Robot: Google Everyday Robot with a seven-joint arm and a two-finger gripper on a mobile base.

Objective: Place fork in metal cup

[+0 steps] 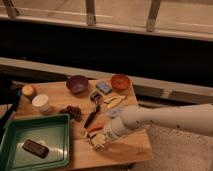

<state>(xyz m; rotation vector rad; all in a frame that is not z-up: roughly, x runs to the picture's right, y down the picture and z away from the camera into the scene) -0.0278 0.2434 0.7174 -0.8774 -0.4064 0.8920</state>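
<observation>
A small metal cup [95, 96] stands upright near the middle of the wooden table [125, 150], in front of the purple bowl [77, 84]. A dark-handled utensil [92, 117], seemingly the fork, lies on the table just in front of the cup and points toward it. My gripper [98, 141] is low over the table's front part, next to an orange-red item [95, 129] and a little in front of the utensil's handle end. My white arm [165, 119] reaches in from the right.
An orange bowl [120, 82] and a blue block [104, 87] sit at the back. A yellowish item [115, 102] lies right of the cup. A white cup [41, 103], an orange fruit [28, 90] and a dark cluster [74, 111] are on the left. A green tray [15, 131] holds a brown bar [36, 148].
</observation>
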